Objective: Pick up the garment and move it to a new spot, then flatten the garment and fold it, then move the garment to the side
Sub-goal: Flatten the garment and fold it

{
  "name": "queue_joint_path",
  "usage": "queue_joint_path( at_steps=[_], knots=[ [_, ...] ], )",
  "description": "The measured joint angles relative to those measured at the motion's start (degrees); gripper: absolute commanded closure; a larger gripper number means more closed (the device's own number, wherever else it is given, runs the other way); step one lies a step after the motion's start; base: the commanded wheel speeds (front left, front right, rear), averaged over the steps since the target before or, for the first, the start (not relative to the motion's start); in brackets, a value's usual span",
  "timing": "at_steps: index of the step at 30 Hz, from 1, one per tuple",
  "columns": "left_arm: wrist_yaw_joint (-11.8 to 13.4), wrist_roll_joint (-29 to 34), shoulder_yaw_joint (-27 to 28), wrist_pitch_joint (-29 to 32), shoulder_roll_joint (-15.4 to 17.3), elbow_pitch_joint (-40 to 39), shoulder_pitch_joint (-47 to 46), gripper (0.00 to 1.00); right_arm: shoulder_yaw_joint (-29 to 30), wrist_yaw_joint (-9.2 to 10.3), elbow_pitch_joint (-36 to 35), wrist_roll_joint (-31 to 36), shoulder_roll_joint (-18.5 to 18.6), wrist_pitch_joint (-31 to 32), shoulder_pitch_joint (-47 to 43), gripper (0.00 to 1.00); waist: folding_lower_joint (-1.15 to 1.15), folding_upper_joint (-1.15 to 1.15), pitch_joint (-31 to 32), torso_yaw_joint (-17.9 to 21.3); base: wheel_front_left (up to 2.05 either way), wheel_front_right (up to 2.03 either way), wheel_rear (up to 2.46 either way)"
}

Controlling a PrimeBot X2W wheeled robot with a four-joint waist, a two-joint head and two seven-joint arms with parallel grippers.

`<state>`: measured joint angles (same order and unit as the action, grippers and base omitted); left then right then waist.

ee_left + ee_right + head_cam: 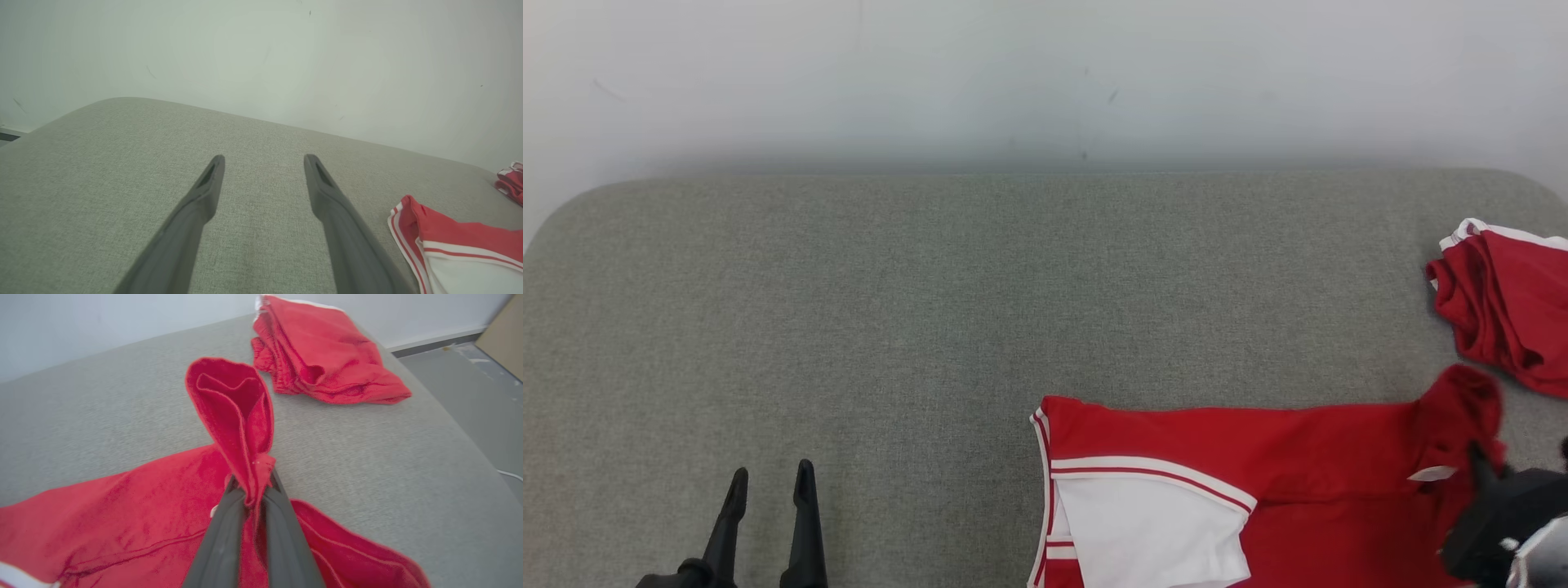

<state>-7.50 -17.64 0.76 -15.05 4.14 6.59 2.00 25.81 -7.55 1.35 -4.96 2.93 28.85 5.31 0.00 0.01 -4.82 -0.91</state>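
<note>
my right gripper (251, 489) is clamped on a pinched-up fold of the red garment (1258, 457). the garment lies stretched along the near right of the grey pad (849, 327), a white panel showing at its left end. my left gripper (772, 478) hangs wide and empty over bare pad at the near left, well apart from the cloth. i judge the task well along: gripped at one end, flattened and partly folded, not yet set aside. another red bundle (1507, 306) sits far right.

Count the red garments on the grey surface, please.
2. The spread garment lies at the near right, pinched by the right gripper; the bunched garment sits beyond it at the right edge.
</note>
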Motion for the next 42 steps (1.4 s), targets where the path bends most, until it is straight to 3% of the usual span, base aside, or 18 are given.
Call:
queue_joint_path(
  at_steps=[4,8,19,28,33,34,35,42],
  knots=[
    [0.00,0.00,-0.14,0.00,0.00,0.05,-0.03,0.00,-10.94,0.00,-3.09,-9.47,-0.09,1.65,-4.47,1.00,0.00,0.00,0.26,-0.34,0.00,0.00,0.00],
    [0.00,0.00,-0.16,0.00,0.01,0.05,-0.04,0.00,-19.81,0.00,-2.40,-18.82,-0.14,-1.12,-6.75,1.00,0.00,0.00,0.27,-0.64,0.00,0.00,0.00],
    [0.00,-0.01,-0.68,0.00,0.41,0.29,-0.76,0.00,-39.03,0.01,9.29,-25.44,-0.11,-11.52,0.05,1.00,0.00,0.00,0.05,-2.11,0.00,0.00,0.00],
    [0.00,-0.05,-1.68,0.00,0.37,0.60,-0.91,0.00,-49.03,0.01,18.13,-30.86,-0.10,-16.23,5.36,1.00,0.00,-0.01,-0.42,-3.75,0.00,0.00,0.00],
    [0.00,-0.12,-1.90,0.00,0.34,0.87,-1.03,0.00,-50.40,0.01,22.10,-32.03,-0.08,-18.71,7.56,1.00,0.00,0.00,-0.81,-4.37,0.00,0.00,0.00],
    [0.00,-0.21,-1.90,0.00,0.34,1.02,-1.04,0.00,-50.67,0.01,23.29,-32.96,-0.09,-20.18,8.31,0.74,0.00,0.00,-0.84,-4.48,0.00,0.00,0.00],
    [0.00,-0.25,-1.91,0.00,0.34,1.10,-1.05,0.00,-50.87,0.01,23.88,-33.75,-0.08,-20.75,8.72,0.00,0.00,0.00,-0.80,-4.52,0.00,0.00,0.00],
    [0.00,-0.31,-1.85,0.00,0.33,1.21,-0.87,0.00,-53.61,0.01,22.73,-43.21,-0.11,-25.43,10.35,0.00,0.00,-0.01,-0.13,-4.45,0.00,0.00,0.00]
  ],
)
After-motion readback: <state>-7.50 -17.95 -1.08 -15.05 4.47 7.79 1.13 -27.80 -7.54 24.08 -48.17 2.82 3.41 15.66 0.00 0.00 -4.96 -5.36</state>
